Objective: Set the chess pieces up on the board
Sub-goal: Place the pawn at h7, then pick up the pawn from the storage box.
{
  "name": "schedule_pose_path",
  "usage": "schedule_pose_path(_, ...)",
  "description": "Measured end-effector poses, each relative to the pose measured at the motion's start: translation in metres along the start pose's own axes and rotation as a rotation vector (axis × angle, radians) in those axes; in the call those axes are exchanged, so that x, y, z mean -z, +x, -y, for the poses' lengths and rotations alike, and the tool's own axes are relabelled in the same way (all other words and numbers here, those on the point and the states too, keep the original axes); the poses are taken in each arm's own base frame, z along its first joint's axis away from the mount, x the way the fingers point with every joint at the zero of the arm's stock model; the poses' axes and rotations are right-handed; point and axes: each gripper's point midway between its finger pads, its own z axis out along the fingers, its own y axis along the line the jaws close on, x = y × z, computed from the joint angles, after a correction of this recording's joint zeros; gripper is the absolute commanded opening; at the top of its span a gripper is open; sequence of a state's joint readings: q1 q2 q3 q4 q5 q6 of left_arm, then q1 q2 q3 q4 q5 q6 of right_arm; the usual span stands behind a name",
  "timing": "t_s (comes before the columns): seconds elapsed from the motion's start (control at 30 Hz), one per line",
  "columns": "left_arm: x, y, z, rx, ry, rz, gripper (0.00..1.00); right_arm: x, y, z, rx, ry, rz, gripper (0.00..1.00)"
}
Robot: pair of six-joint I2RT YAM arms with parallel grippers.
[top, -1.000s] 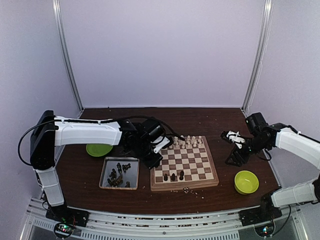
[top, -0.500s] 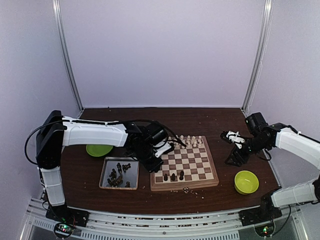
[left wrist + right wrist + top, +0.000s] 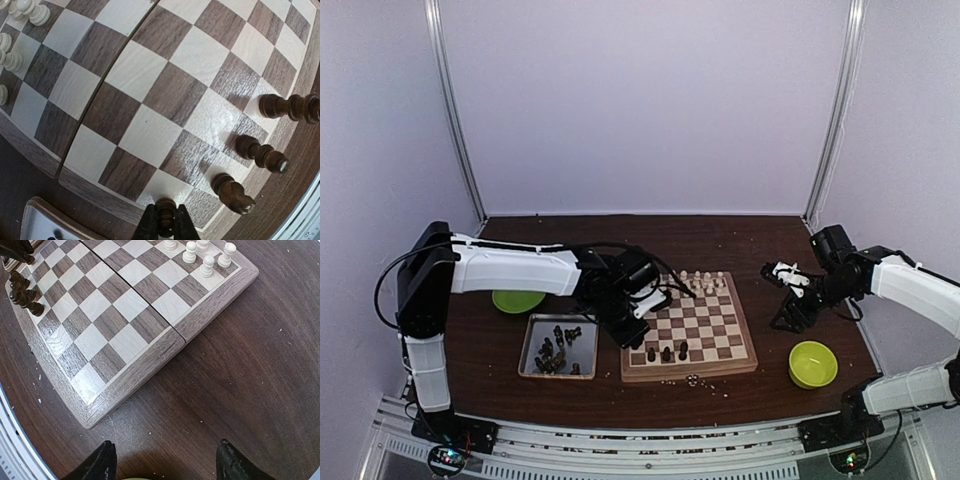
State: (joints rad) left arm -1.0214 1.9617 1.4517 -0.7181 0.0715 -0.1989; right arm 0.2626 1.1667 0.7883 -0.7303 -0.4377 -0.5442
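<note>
Three dark chess pieces (image 3: pixel 666 353) stand on the board's (image 3: pixel 705 325) lower row in the top view, and many wait in the tray (image 3: pixel 535 325) at lower left. In the left wrist view, the left tool (image 3: pixel 166 216) is clamped on a fourth piece (image 3: pixel 166 205) at bottom centre. In the right wrist view, the right tool (image 3: pixel 162 462) gapes empty over the worktop (image 3: pixel 240 365).

A silver tray (image 3: pixel 529 348) lies near one green bowl (image 3: pixel 518 299); a second bowl (image 3: pixel 813 364) sits far right.

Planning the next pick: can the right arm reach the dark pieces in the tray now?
Probably not: the tray lies across the board from the right gripper, and the left gripper, shut on a piece, hangs between.
</note>
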Motion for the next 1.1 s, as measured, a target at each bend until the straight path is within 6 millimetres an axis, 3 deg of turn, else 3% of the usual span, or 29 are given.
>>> schedule_pose_path(0.77,-0.007,0.002,0.002,-0.009,-0.014,-0.012,0.37,0.000,0.000,0.000,0.002,-0.001,0.000,0.68)
schedule_pose_path(0.83,0.002,0.000,-0.001,-0.012,-0.035,0.008,0.38,0.000,0.000,0.000,0.003,-0.001,0.000,0.68)
schedule_pose_path(0.97,0.043,-0.003,-0.011,-0.002,-0.076,0.098,0.40,0.000,0.000,-0.001,0.003,-0.002,-0.002,0.68)
schedule_pose_path(1.1,0.094,0.002,-0.046,0.078,-0.138,0.210,0.34,0.000,0.001,-0.001,0.002,-0.003,-0.005,0.68)
